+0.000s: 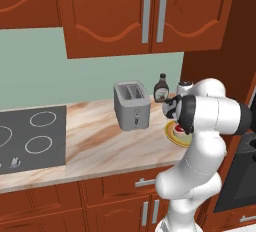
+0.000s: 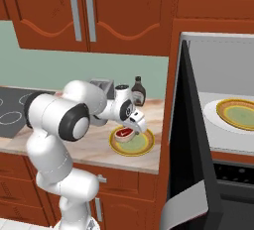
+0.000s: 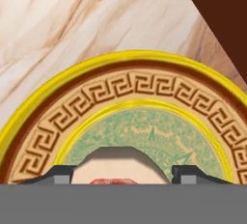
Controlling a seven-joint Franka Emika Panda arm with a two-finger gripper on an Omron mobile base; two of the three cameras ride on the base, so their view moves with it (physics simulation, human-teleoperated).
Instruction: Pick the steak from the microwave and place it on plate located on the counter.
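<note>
The plate [image 2: 133, 143] with its yellow rim and pale green centre lies on the counter [image 1: 95, 141] near the right end, also seen as plate [image 3: 144, 102] and plate [image 1: 173, 135]. My gripper [image 2: 135, 127] hangs low over the plate's left part. The red steak [image 2: 125, 134] sits between the fingertips at the plate surface. In the hand view the steak [image 3: 113, 181] and its pale edge span the gap between the two tips of the gripper [image 3: 123, 174]. The steak [image 1: 179, 128] peeks out beside my arm. The microwave [image 2: 228, 70] stands open at the right.
A grey toaster [image 1: 132, 105] and a dark bottle [image 1: 161, 88] stand behind the plate. The black stovetop [image 1: 30, 136] is at the left. The microwave's dark door [image 2: 186, 125] juts out right of the plate. Inside lies another plate on a white disc [image 2: 238, 114].
</note>
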